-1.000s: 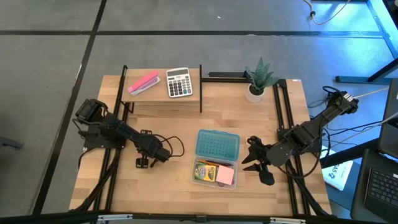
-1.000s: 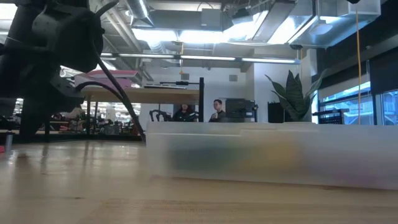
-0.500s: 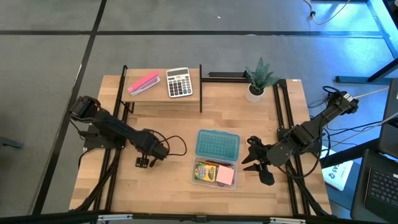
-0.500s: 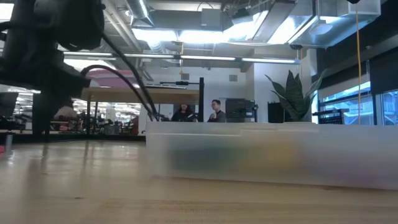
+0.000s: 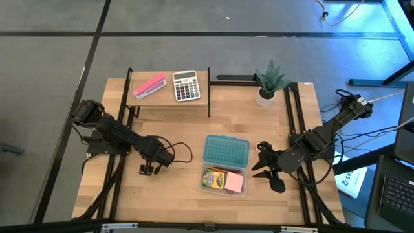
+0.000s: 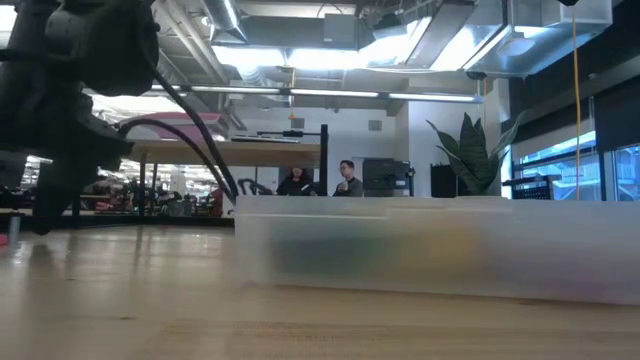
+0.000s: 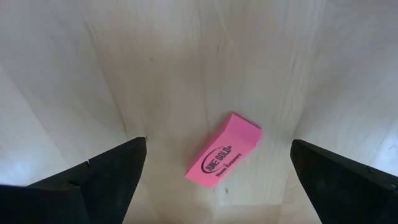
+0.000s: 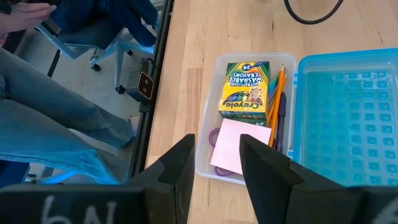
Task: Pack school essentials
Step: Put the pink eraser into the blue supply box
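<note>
A small pink eraser (image 7: 222, 157) lies flat on the wood between the spread fingers of my left gripper (image 7: 217, 180), which points down at the table's left half (image 5: 147, 169) and is open; neither finger touches it. A clear case (image 5: 223, 180) with its blue lid (image 5: 226, 150) folded open sits mid-table. It holds the yellow-green crayon box (image 8: 245, 88), the pink notepad (image 8: 241, 145), the orange pencil (image 8: 278, 93) and the purple scissors (image 8: 217, 138), these partly under the notepad. My right gripper (image 5: 264, 167) waits open to the right of the case.
A raised shelf at the far left carries a pink stapler-like block (image 5: 149, 85) and a calculator (image 5: 186, 85). A potted plant (image 5: 266, 83) stands at the far right. A person in jeans (image 8: 50, 124) sits by the table's near edge. Bare wood lies around the eraser.
My left arm has drawn back a little toward the table's left edge, its gripper staying low over the wood. The right arm and the case have kept still.
</note>
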Robot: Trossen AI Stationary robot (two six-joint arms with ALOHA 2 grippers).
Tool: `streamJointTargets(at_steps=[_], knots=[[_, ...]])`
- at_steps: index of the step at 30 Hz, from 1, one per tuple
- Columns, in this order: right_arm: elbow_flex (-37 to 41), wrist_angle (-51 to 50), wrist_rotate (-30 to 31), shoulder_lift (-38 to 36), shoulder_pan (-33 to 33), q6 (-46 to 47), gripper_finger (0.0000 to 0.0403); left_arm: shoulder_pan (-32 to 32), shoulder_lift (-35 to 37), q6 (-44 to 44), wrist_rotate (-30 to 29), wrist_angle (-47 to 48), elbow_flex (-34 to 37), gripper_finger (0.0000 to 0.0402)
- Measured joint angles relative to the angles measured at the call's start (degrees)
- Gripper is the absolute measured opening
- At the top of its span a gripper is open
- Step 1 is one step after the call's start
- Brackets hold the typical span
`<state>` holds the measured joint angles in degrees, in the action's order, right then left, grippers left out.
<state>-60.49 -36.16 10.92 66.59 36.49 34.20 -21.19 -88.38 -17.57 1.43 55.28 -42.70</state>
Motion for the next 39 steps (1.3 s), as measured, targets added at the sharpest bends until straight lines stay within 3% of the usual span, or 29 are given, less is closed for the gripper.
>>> streamJointTargets(at_steps=[39], knots=[[0.0, 0.1, 0.0, 0.0, 0.0, 0.0, 0.0129, 0.0, 0.5, 1.4, 1.1, -2.0, 2.4, 0.0394]])
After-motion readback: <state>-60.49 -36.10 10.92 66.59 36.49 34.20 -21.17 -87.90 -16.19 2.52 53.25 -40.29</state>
